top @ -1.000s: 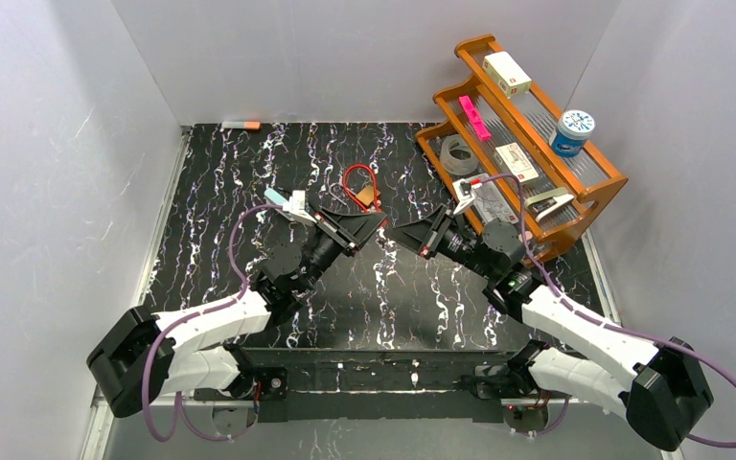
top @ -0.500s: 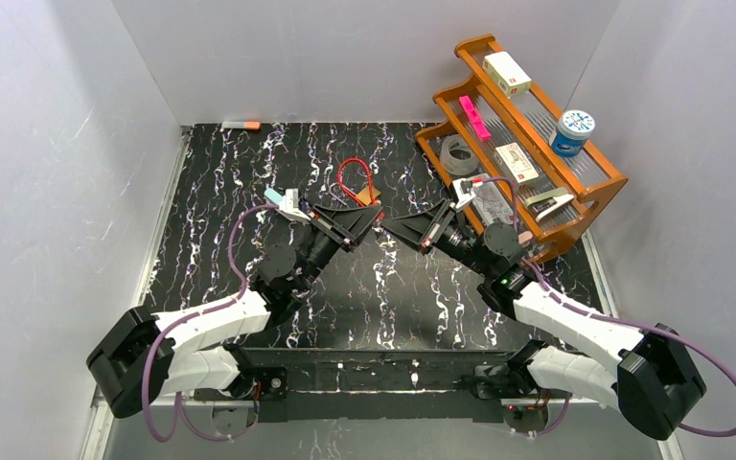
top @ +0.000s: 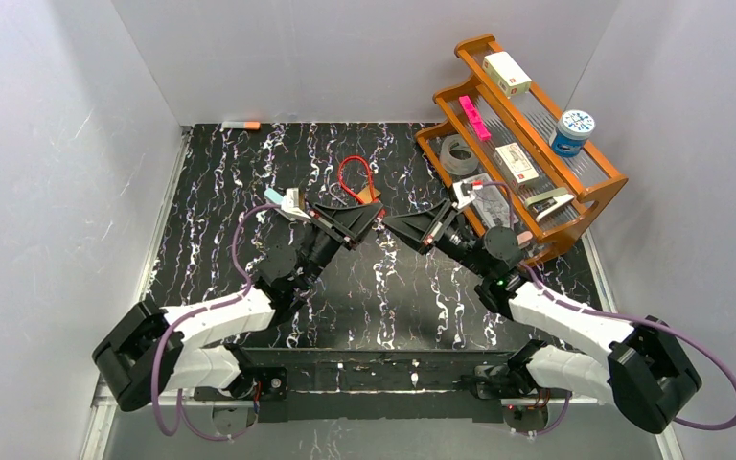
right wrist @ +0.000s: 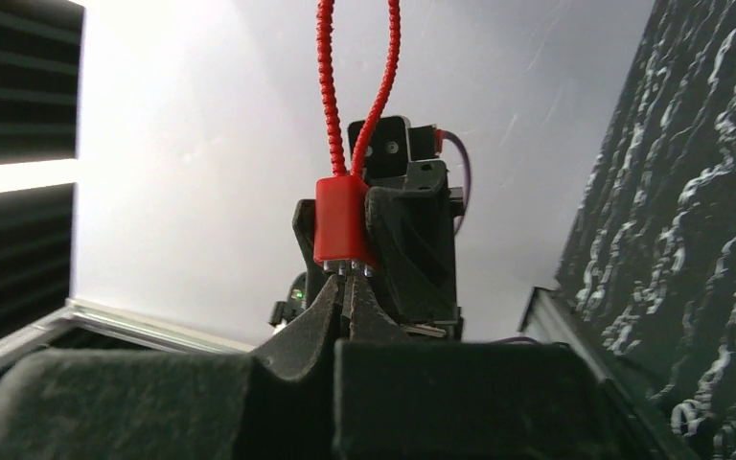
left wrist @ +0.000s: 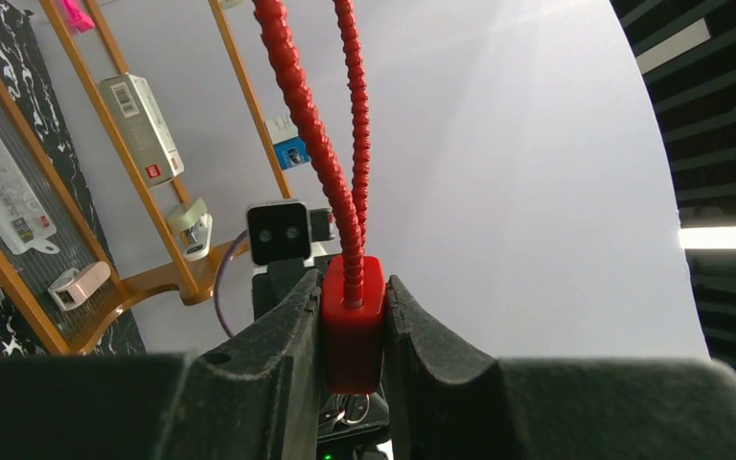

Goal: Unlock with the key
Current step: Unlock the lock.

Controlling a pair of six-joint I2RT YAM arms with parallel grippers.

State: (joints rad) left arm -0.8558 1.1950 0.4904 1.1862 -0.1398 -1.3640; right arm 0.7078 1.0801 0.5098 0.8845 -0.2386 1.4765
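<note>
A red lock (left wrist: 353, 326) with a red cable loop (top: 355, 177) is held above the table's middle. My left gripper (left wrist: 353, 307) is shut on the lock's body, its fingers pressing both sides. My right gripper (right wrist: 350, 287) faces it, tip to tip, shut on a small silver key (right wrist: 355, 273). The key meets the underside of the lock (right wrist: 340, 222). A key ring (left wrist: 352, 407) shows just below the lock body. In the top view the left gripper (top: 374, 215) and right gripper (top: 389, 222) touch noses; the key is hidden there.
A wooden rack (top: 589, 206) stands at the right, close behind the right arm, holding boxes, a tape roll (top: 457, 153) and a blue tub (top: 572, 131). A marker (top: 240, 126) lies by the back wall. The dark marbled mat (top: 249, 182) covers the table.
The right gripper has moved slightly away from me. The left gripper with the lock has shifted a little toward the back wall.
</note>
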